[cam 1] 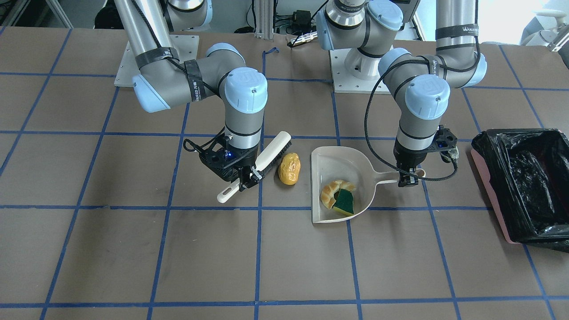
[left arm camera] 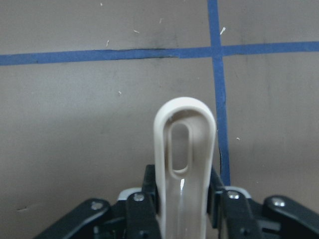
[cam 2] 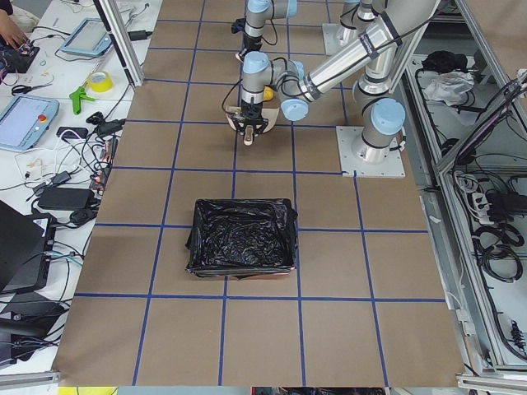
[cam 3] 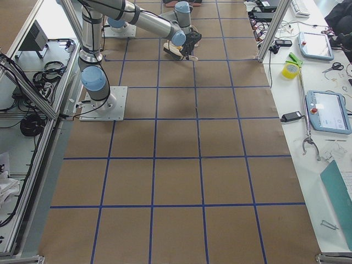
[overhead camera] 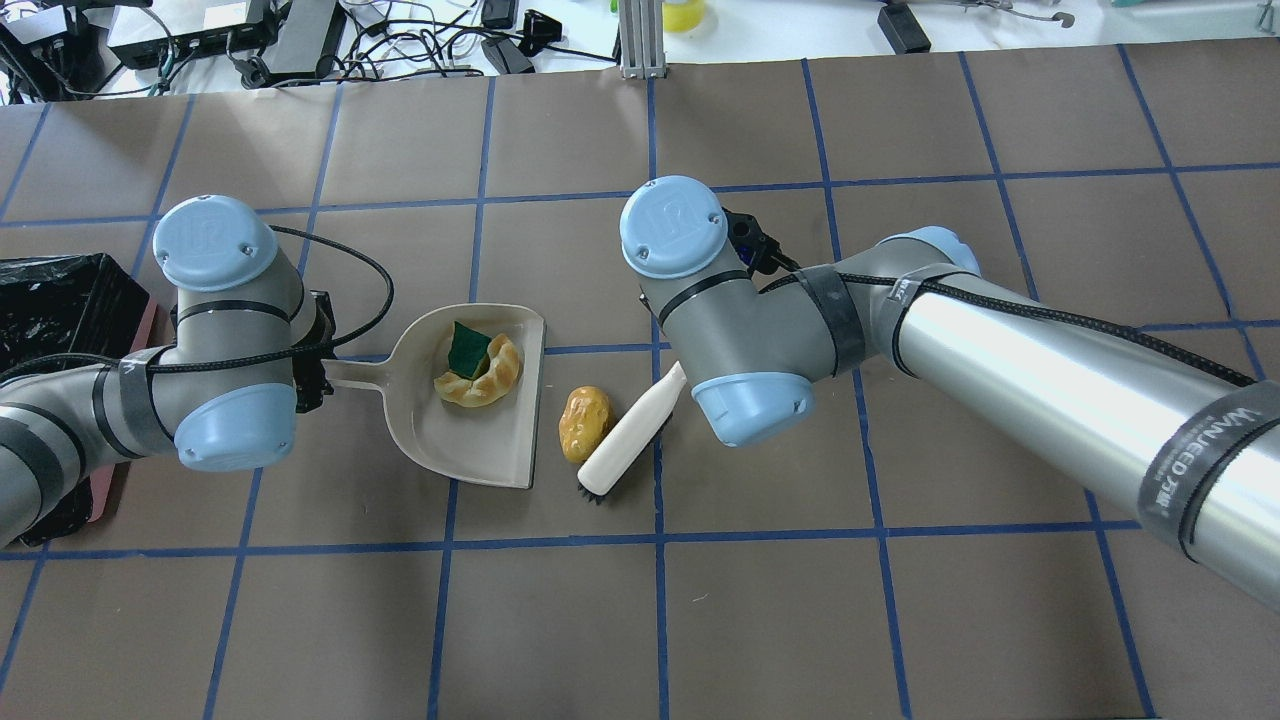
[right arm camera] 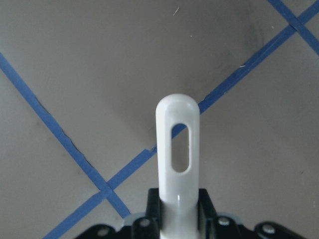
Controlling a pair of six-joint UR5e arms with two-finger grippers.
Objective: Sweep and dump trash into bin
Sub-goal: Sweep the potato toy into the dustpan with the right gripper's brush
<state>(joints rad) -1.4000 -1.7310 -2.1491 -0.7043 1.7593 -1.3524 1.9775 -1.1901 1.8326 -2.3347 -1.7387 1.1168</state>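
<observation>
The lumpy yellow-orange potato-like piece [cam 1: 289,169] is lying on the brown table [cam 1: 133,258] marked with a grid of blue tape. It is sitting in the gap between the open mouth of the beige plastic dustpan [cam 1: 338,162] and the dark-bristled head of the white-backed brush [cam 1: 273,153]. It is just beside the bristles, though whether it is touching them cannot be told. The curved tan croissant-like piece [cam 1: 328,195] and the green-and-yellow sponge wedge [cam 1: 345,202] are resting inside the dustpan, pressed against each other, with the sponge nestling in the croissant's curve.

The right gripper [cam 1: 250,177] is holding the brush by its slotted handle, its jaws clamped on either side of the handle as the right wrist view shows. The brush is slanting away from it, so the potato-like piece is lying near those jaws but off to the side, out by the far end of the brush. The left gripper [cam 1: 407,179] is gripping the dustpan's looped handle, jaws closed against both of its sides. The two pieces in the pan are lying at the pan's wide end, away from those jaws.

The pink rectangular bin [cam 1: 489,195], lined with a crinkly glossy black bag, is standing farther out on the robot's left, beyond the left gripper and apart from the dustpan.
</observation>
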